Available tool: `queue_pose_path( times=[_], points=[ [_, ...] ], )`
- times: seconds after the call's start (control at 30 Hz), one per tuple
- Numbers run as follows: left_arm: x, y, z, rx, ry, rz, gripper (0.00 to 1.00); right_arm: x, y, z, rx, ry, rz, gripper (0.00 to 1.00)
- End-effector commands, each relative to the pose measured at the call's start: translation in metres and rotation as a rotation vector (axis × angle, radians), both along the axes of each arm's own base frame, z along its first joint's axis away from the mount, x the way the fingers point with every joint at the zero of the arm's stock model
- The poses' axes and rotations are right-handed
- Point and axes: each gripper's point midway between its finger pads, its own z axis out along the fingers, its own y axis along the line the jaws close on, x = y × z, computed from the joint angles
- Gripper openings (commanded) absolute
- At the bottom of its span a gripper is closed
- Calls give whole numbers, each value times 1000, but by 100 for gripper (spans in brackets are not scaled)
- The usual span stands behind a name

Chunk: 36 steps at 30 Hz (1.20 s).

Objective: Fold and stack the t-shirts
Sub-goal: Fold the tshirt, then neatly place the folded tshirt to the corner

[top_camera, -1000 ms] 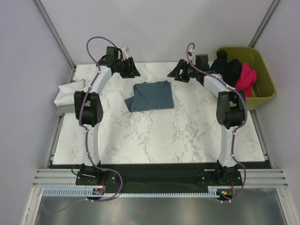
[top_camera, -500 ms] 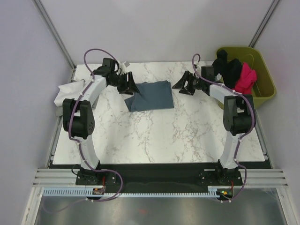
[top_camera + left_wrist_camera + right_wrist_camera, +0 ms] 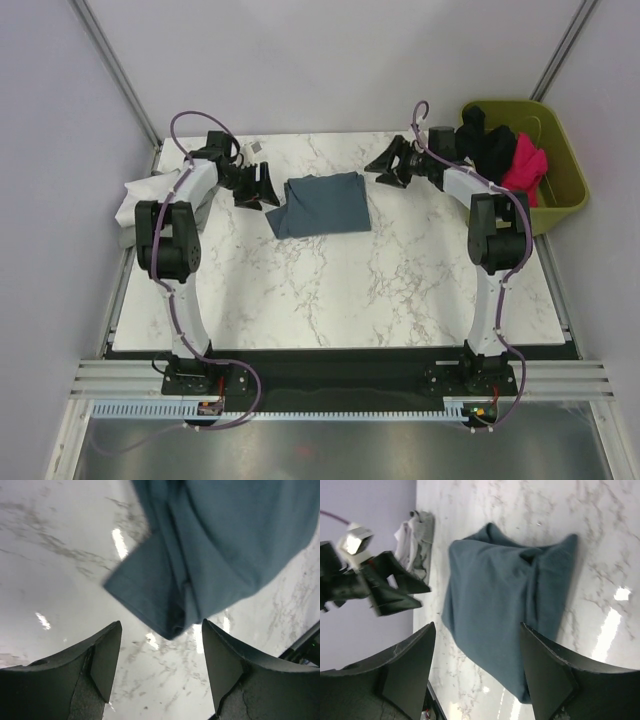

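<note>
Since a second ago our left claw (image 3: 258, 187) has dropped beside the folded blue-grey shirt (image 3: 325, 203) on the far table (image 3: 330, 290); it and our right claw (image 3: 385, 165) gape wide, empty. We judge the black shirt (image 3: 490, 145) and pink shirt (image 3: 523, 165) in the bin (image 3: 565, 190) remain

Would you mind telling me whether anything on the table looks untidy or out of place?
The blue-grey t-shirt is folded unevenly: a flap sticks out at its near-left corner. The white t-shirt lies loosely folded on a grey one, hanging over the left edge of the table.
</note>
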Motion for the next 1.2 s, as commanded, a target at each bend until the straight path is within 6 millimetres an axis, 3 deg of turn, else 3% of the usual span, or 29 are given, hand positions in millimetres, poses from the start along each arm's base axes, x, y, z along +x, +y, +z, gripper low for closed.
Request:
queue_pose_path(
  times=[0.0,0.17,0.2,0.4,0.47,0.57,0.8,0.9,1.03,1.17],
  points=[
    [21,26,-18,96,-38,-23,73,9,27,47,103,-103,71,75],
    [32,30,-38,99,-2,-19,73,5,64,47,139,-115,141,75],
    [32,29,-49,92,23,-19,73,3,75,40,140,-102,158,75],
    [35,19,-71,15,86,-17,74,-7,110,20,136,-78,219,75],
    [37,17,-75,5,108,11,79,-12,112,8,127,-53,224,75],
    [33,12,-72,-47,139,14,78,-16,110,-9,105,-19,222,75],
    [-2,12,-51,-138,237,62,78,-15,108,-23,89,3,208,76],
    [-14,5,-58,-188,297,64,78,-15,107,-31,77,11,204,76],
    [-11,1,-74,-199,329,77,78,-17,106,-36,67,22,205,76],
    [0,-8,-74,-226,319,78,79,-21,104,-44,59,43,203,77]
  ],
)
